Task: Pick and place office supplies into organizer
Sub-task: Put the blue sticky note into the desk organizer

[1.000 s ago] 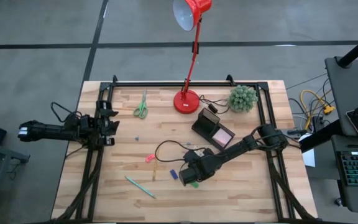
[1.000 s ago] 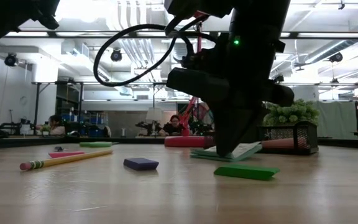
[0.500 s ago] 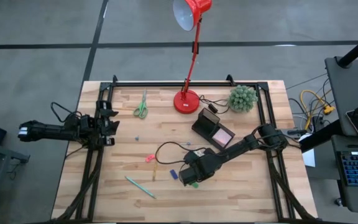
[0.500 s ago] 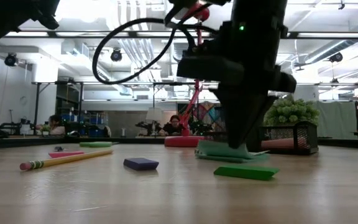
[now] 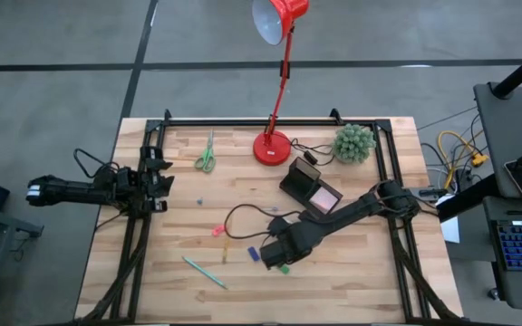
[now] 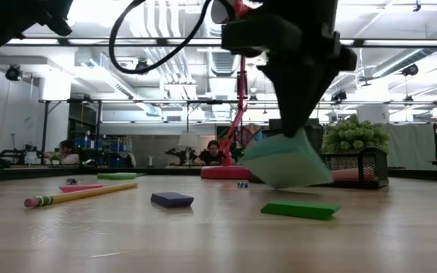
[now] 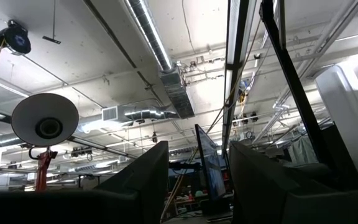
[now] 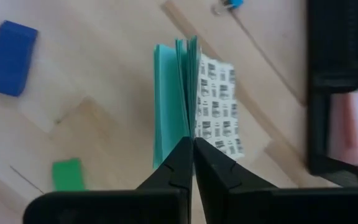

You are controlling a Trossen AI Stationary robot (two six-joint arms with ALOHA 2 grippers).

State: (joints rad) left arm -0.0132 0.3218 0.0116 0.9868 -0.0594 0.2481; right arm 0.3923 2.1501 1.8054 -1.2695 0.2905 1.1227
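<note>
My right gripper (image 5: pixel 277 254) is over the table's middle, shut on a pale block of teal sheets with a patterned backing (image 6: pixel 287 159), seen edge-on in the right wrist view (image 8: pixel 188 93). A green piece (image 5: pixel 284 268), a blue piece (image 5: pixel 253 254), a pink piece (image 5: pixel 217 230), a yellow pencil (image 5: pixel 226 249) and a teal pen (image 5: pixel 204 271) lie flat on the wood. The green-handled scissors (image 5: pixel 207 154) lie near the far edge. The black organizer (image 5: pixel 299 181) holds a pink pad (image 5: pixel 323 196). My left gripper (image 5: pixel 157 177) waits open at the left edge. My right gripper pinches the block between its two fingers at one edge (image 8: pixel 191 134), coming from above and pointing down. The block (image 6: pixel 287 159) hangs below the fingers, tilted and lifted clear of the table. Its teal sheets fan apart slightly at the far end (image 8: pixel 176 53).
The red lamp's base (image 5: pixel 272 147) and the green ball plant (image 5: pixel 353 143) stand by the far edge, behind the organizer. A black cable (image 5: pixel 243 213) loops over the wood beside the right arm. Bare wood lies along the near edge and the near right corner.
My right gripper has risen, staying shut. The block, which lay flat on the table, has come up with it, lifted clear and tipped to a slant. The green piece has stayed where it was.
</note>
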